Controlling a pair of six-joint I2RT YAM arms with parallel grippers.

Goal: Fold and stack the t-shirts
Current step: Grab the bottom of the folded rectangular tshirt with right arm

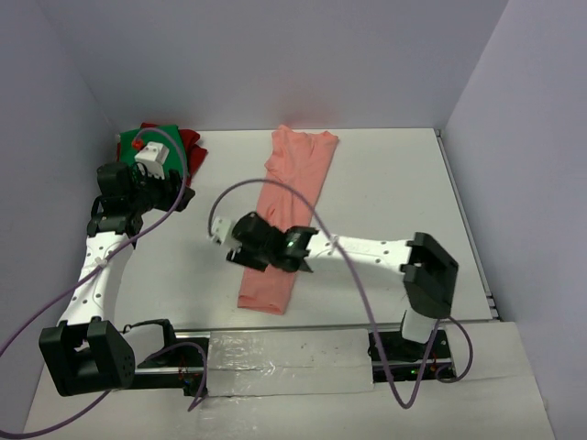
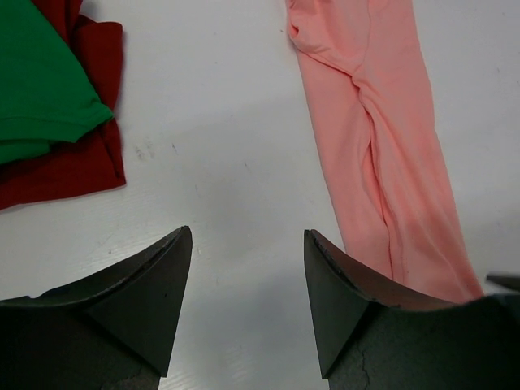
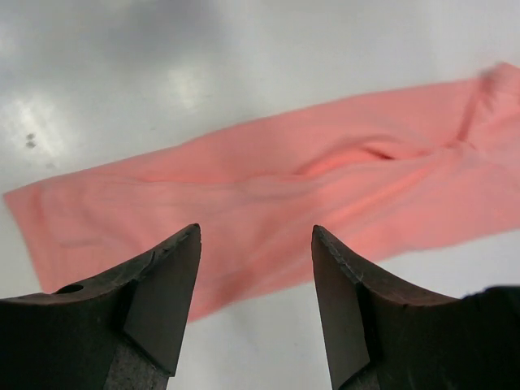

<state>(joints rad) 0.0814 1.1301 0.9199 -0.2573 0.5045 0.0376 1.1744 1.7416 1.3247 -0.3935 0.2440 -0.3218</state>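
Note:
The salmon-pink t-shirt (image 1: 282, 220) lies folded lengthwise as a long narrow strip down the middle of the table, collar end far. It also shows in the left wrist view (image 2: 382, 138) and the right wrist view (image 3: 268, 179). The green t-shirt (image 1: 138, 139) lies on the dark red t-shirt (image 1: 191, 143) at the far left corner; both show in the left wrist view, green (image 2: 36, 81) over red (image 2: 85, 166). My left gripper (image 1: 181, 197) (image 2: 248, 231) is open and empty over bare table between the two piles. My right gripper (image 1: 246, 242) (image 3: 256, 228) is open and empty, above the strip's near half.
Grey walls close in the white table (image 1: 385, 183) on the left, far and right sides. A strip of silver tape (image 1: 284, 353) lies along the near edge between the arm bases. Purple cables (image 1: 275, 188) loop above the table.

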